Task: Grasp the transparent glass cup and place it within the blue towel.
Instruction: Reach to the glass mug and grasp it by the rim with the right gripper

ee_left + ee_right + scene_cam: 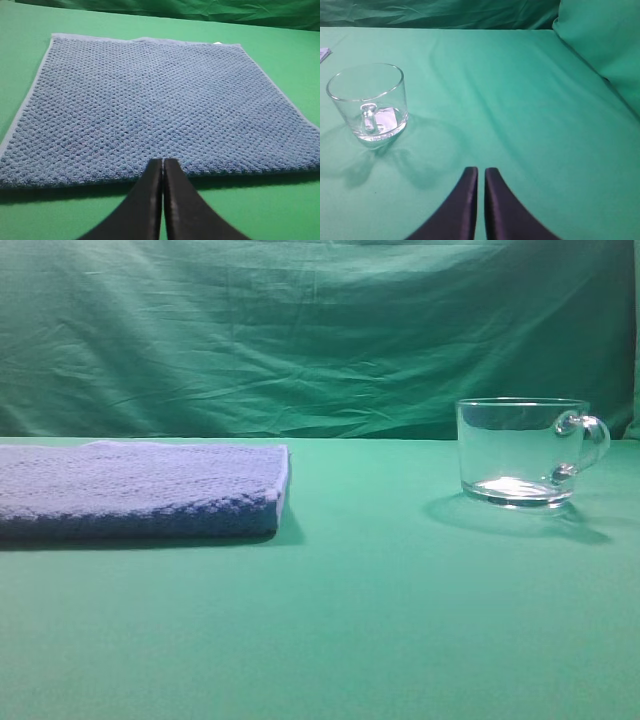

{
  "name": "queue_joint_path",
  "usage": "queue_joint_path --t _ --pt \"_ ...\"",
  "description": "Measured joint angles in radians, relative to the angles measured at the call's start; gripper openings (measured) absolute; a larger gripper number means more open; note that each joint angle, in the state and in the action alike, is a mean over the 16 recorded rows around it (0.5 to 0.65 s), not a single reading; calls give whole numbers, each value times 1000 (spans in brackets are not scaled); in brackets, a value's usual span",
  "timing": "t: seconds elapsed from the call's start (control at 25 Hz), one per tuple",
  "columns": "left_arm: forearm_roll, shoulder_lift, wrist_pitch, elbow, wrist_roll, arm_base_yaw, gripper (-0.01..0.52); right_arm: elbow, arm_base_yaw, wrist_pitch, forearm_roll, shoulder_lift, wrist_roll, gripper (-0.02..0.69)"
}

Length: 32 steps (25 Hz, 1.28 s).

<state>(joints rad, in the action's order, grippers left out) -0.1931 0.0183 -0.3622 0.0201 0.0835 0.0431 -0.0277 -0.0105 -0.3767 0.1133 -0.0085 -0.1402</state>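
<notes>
Exterior high view: transparent glass cup [522,452] upright on the green table cloth [380,620], at right, handle [590,443] turned right; blue towel [140,490] flat at left, well apart. No arms visible here.

Left wrist view: left gripper [163,162] with fingers pressed together, holding nothing, just short of the towel's near edge.

Right wrist view: right gripper [481,171] with fingers nearly touching, empty, cup ahead and to the left, handle facing the camera.

Handling: rigid, smooth, likely slippery and breakable; thick base probably weighty. Recommended hold: across the rim wall or the handle loop, after spreading the fingers.
</notes>
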Motion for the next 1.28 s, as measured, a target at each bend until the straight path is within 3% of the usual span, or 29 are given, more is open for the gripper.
queue_joint_path --t 0.64,1.28 --pt "0 0 0 0 0 0 0 87 0 226 48 117 16 49" --pt "0 0 0 0 0 0 0 527 21 -54 96 777 -80 57"
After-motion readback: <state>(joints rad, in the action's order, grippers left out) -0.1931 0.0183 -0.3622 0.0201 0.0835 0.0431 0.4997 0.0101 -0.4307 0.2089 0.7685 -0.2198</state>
